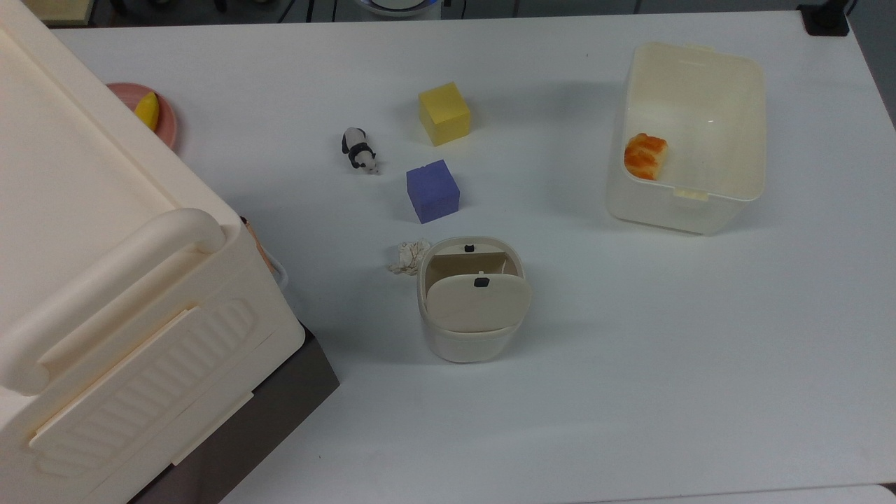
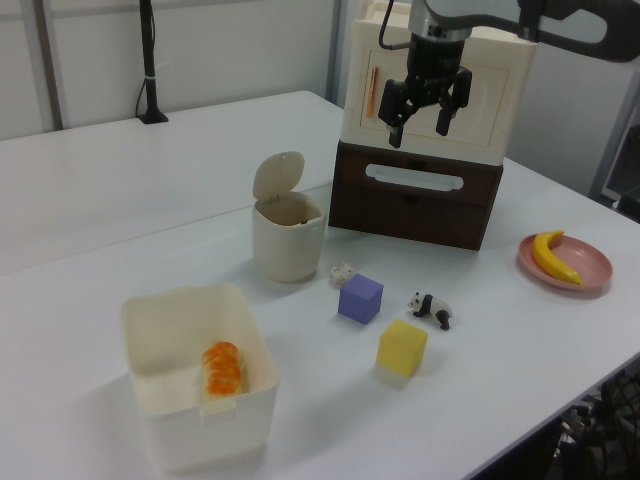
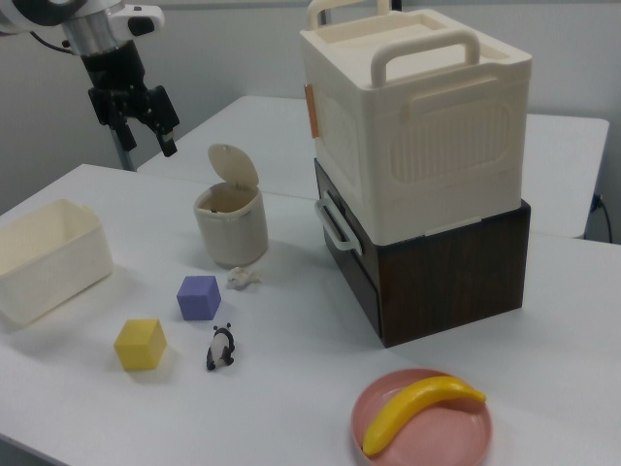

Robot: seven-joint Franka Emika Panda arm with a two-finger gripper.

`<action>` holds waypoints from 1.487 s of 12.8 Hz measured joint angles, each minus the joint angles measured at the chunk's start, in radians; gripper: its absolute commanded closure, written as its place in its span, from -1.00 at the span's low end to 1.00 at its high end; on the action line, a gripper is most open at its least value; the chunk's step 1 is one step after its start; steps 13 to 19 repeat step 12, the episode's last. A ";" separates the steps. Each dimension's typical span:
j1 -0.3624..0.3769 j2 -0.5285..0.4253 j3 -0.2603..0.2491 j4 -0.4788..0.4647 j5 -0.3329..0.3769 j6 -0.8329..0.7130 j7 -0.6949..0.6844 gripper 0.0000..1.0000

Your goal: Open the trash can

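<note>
The trash can [image 1: 465, 343] is a small cream bin standing mid-table, just right of the big box in the top view. Its flat lid [image 1: 476, 302] with a black button is swung up and stands nearly upright, so the inside is exposed. The trash can [image 2: 287, 245] has its lid [image 2: 277, 175] raised in the left view, and the trash can [image 3: 231, 233] looks the same in the right view. My gripper [image 2: 418, 125] hangs high above the table, well clear of the bin. The gripper [image 3: 147, 136] is open and holds nothing.
Beside the bin lie a crumpled paper ball [image 1: 408, 256], a purple cube [image 1: 432, 190], a yellow cube [image 1: 444, 113] and a toy panda [image 1: 360, 150]. A lidless cream tub [image 1: 700, 210] holds an orange food item [image 1: 645, 155]. A large cream box [image 3: 417, 126] sits on a brown drawer unit [image 3: 437, 272]. A banana [image 3: 419, 410] lies on a pink plate.
</note>
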 measured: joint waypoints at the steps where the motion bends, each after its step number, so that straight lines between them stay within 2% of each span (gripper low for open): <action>1: 0.000 0.000 0.000 0.000 0.000 0.000 0.000 -1.00; 19: -0.001 0.011 -0.002 0.000 0.000 0.000 0.000 -1.00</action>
